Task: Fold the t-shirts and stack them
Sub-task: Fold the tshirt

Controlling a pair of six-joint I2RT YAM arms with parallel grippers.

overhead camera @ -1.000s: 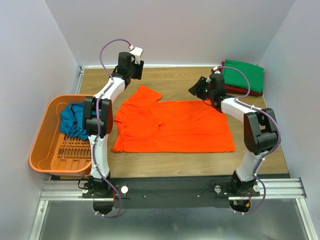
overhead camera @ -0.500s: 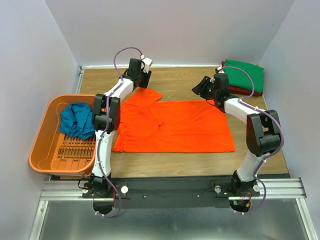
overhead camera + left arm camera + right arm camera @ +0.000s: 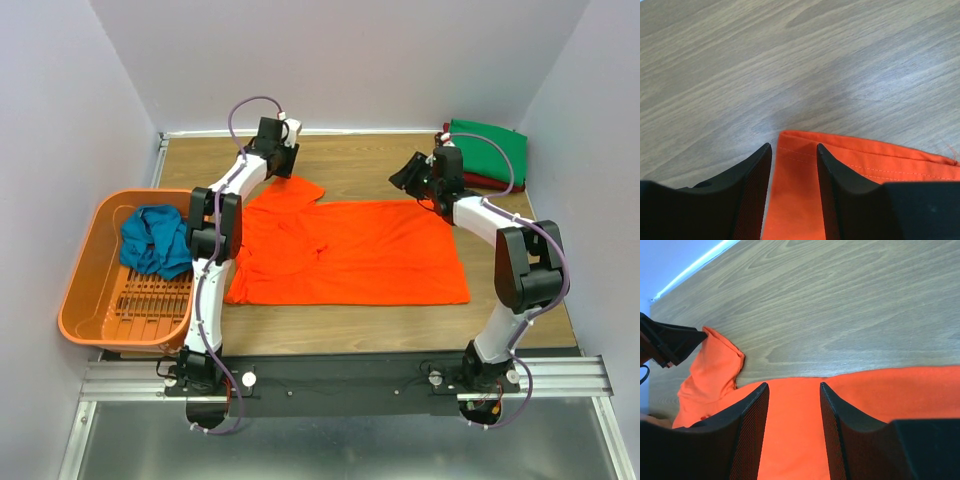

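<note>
Across that last second our left gripper (image 3: 282,164) came down toward the far sleeve (image 3: 296,190) of the orange t-shirt (image 3: 360,250), while our right gripper (image 3: 406,177) edged a touch back along the far hem; the shirt itself stayed flat on the table (image 3: 360,160). We read this as lining up the next fold, with no grasp made yet. On the left wrist view the 2 fingers stood apart with the sleeve's corner lying right between them; on the right wrist view the fingers were likewise apart, poised over the shirt's far edge. Next, we judged, both had to drop and pinch cloth only, evenly, or the fold would skew. The green t-shirt (image 3: 490,148) sat folded on the dark red t-shirt (image 3: 478,182) at the far right, and the teal-blue t-shirt (image 3: 155,240) waited crumpled in the basket (image 3: 82,290).
</note>
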